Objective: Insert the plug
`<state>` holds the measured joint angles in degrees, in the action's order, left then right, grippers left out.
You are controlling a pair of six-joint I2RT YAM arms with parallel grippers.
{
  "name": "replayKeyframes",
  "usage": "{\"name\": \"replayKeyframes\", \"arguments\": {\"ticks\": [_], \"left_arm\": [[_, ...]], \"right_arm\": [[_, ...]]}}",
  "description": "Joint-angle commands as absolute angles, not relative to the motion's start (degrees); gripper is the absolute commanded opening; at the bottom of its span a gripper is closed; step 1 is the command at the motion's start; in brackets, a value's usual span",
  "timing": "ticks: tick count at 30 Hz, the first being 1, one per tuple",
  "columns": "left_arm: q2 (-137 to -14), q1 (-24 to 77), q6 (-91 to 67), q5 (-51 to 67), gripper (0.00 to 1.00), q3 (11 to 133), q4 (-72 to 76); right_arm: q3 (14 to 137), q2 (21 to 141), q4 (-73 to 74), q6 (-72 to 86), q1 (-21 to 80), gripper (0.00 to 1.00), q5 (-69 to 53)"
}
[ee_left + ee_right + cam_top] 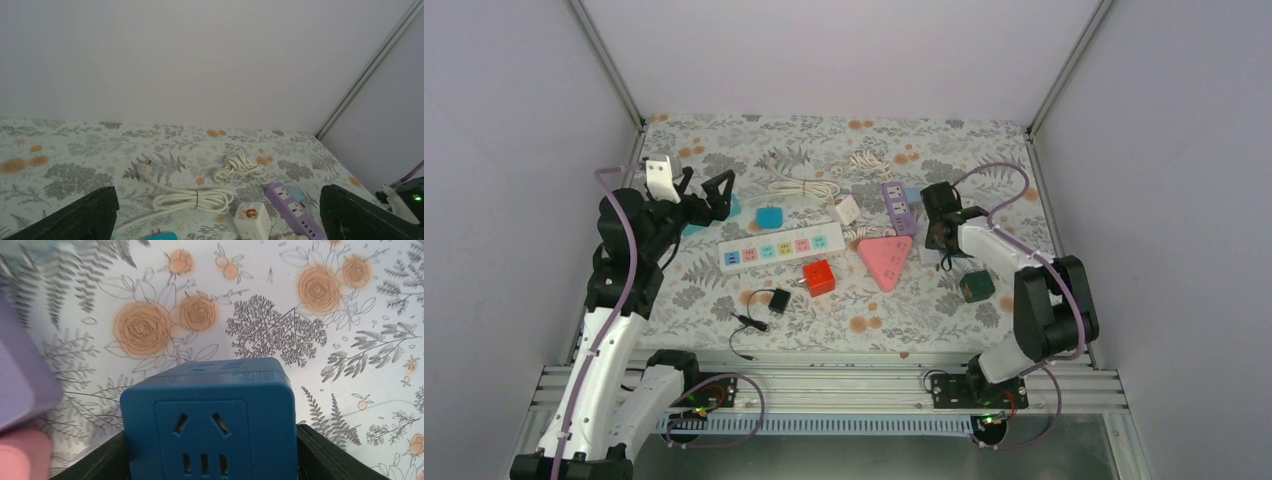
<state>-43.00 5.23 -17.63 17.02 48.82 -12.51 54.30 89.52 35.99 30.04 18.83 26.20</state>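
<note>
Top view, your left gripper (704,192) at far left, fingers (721,187) spread, white power strip (781,246) mid-table, left wrist, white cable (192,200) below, right wrist, right gripper (212,458) clamped on the blue cube adapter (207,415), purple strip (20,375) beside it

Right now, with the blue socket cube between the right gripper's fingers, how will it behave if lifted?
The blue socket cube looks like rigid moulded plastic, so it probably won't flex in the right gripper. Its smooth sides may slip under a light grip. Blocky and flat-faced, it should sit, not roll.
</note>
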Motion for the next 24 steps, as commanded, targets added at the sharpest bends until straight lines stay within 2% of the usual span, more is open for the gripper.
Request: {"name": "replayKeyframes", "arguments": {"ticks": [1, 5, 8, 13, 21, 24], "left_arm": [[-45.2, 4.9, -20.4, 17.4, 1.00, 50.6, -12.3], [-47.6, 5.0, -21.8, 20.0, 1.00, 50.6, -12.3], [-48.7, 5.2, -23.2, 22.9, 1.00, 49.4, -11.3], [-49.3, 6.4, -26.3, 26.6, 1.00, 46.5, -9.5], [-51.5, 8.0, -32.1, 30.3, 1.00, 44.0, -7.1], [-51.1, 8.6, -36.1, 35.5, 1.00, 41.5, -2.5]], "right_arm": [[57.0, 83.6, 34.2, 30.6, 19.4, 0.57, 25.7], [58.9, 78.3, 32.1, 28.3, 19.4, 0.59, 16.2], [59.7, 76.5, 28.9, 26.8, 19.4, 0.61, 2.4], [59.9, 77.0, 22.6, 29.6, 20.4, 0.61, -18.4], [60.0, 81.1, 5.9, 34.5, 26.0, 0.62, -43.0], [61.0, 83.9, -1.9, 37.7, 28.7, 0.62, -51.3]]}}
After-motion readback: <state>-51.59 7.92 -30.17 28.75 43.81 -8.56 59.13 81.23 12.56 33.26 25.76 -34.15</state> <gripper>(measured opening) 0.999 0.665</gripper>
